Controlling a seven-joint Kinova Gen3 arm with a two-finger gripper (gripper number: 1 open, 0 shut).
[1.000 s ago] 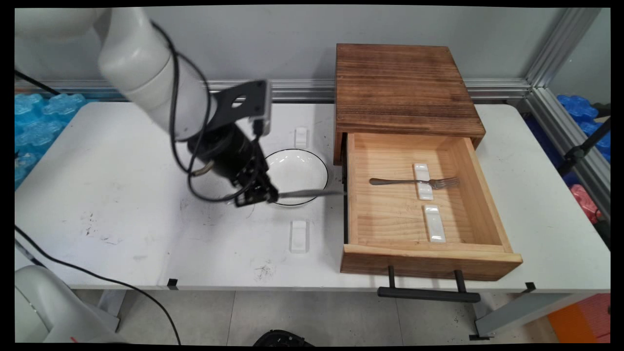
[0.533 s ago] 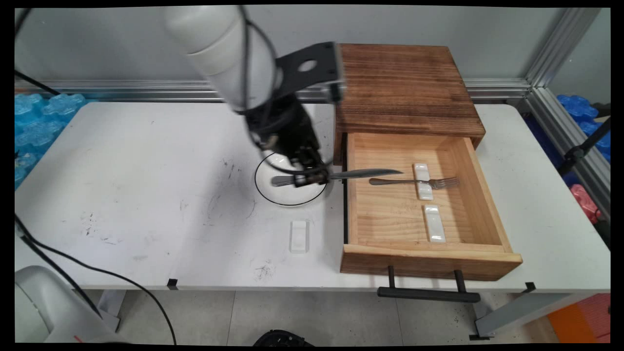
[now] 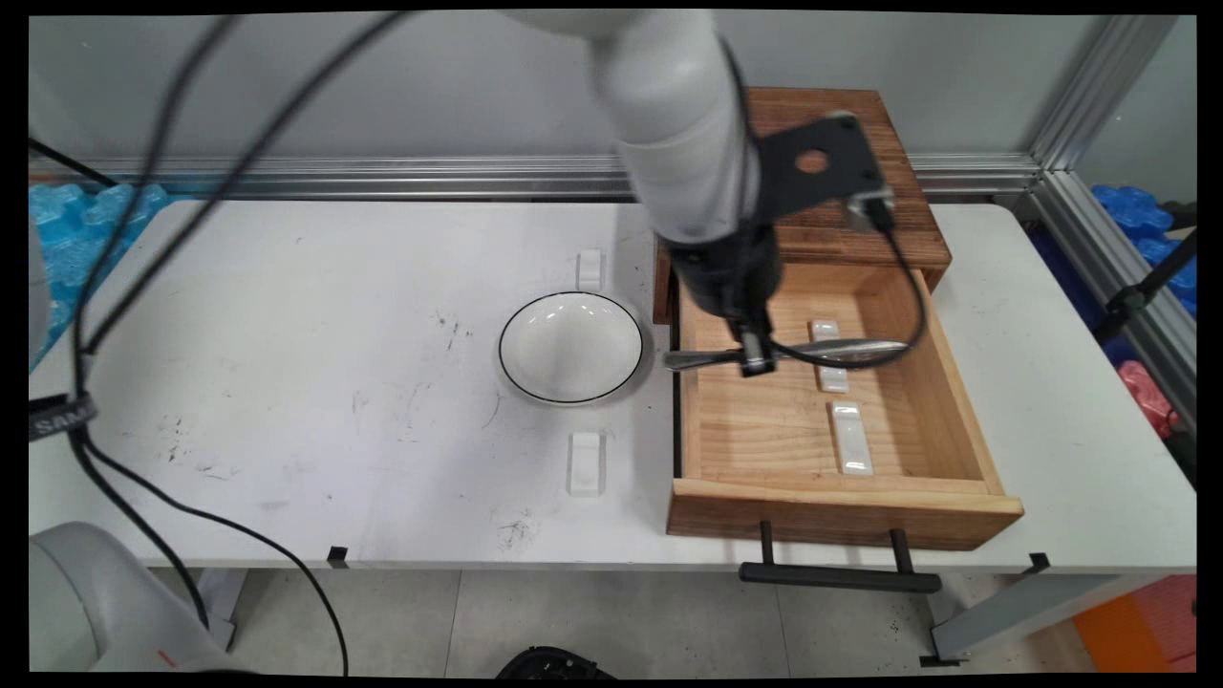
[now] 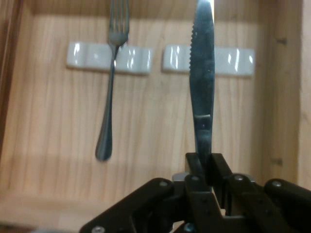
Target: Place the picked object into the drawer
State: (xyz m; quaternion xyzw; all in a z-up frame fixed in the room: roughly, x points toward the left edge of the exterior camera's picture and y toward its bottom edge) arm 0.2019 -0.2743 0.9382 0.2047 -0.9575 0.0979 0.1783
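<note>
Main view, gripper: the gripper [image 3: 755, 361] hangs over the open drawer [image 3: 955, 382], pinched tight on a table knife [image 3: 841, 350] held level, handle end poking out left over the drawer's left wall, blade pointing right.
Main view, drawer contents: two white cutlery rests inside, the far rest [image 3: 829, 355] right under the blade and the near rest [image 3: 850, 438] a little nearer the drawer front. The fork is mostly hidden behind the knife here.
Main view, table: a white bowl [image 3: 571, 346] with a dark rim sits just left of the drawer on the white table [image 3: 287, 382], with a clear rest near it [image 3: 586, 463] and another beyond it [image 3: 590, 269].
Hand view, knife: blade runs straight out from the closed fingers [image 4: 197, 167], serrated edge showing, its tip above the right-hand rest [image 4: 233, 60].
Hand view, fork: the fork [image 4: 111, 92] lies with its neck on the left-hand rest [image 4: 92, 57], well apart from the blade.
Doing it well: my read, keep the blade parallel to the fork, stay clear of the fork's handle, lower gently so the blade meets the rest flat rather than tipping it.
</note>
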